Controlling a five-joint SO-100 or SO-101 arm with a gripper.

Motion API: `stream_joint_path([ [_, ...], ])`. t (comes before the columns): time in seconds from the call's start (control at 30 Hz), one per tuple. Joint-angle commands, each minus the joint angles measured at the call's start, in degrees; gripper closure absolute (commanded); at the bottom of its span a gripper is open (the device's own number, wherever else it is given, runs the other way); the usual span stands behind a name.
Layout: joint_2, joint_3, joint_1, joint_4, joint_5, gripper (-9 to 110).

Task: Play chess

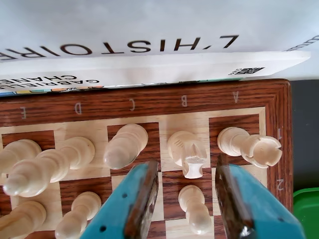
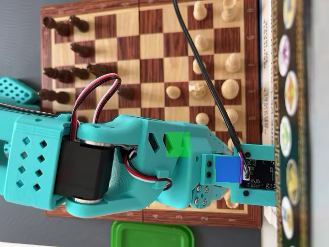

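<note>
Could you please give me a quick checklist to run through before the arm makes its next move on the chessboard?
1. Gripper open: ok, the jaws stand apart in the wrist view.
2. A piece between the jaws: ok, the B-file pawn sits in the gap, not yet touched.
3. Neighbours clear of the fingers: cannot tell, the knight stands close ahead and the rook sits just past the right finger.
4. Pieces upright: cannot tell, the steep camera angle makes them look tilted.
5. Target square visible: not ok, the arm hides that corner in the overhead view.
6. Cable clear of pieces: cannot tell, it crosses above the board.
</note>
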Motion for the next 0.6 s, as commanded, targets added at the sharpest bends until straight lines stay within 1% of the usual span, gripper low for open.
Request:
stream_joint_path([
  [0.0, 0.7, -3.78, 2.2, -0.26, -1.76, 84],
  [0.57, 0.18, -3.43, 1.58, -0.88, -1.58, 84],
])
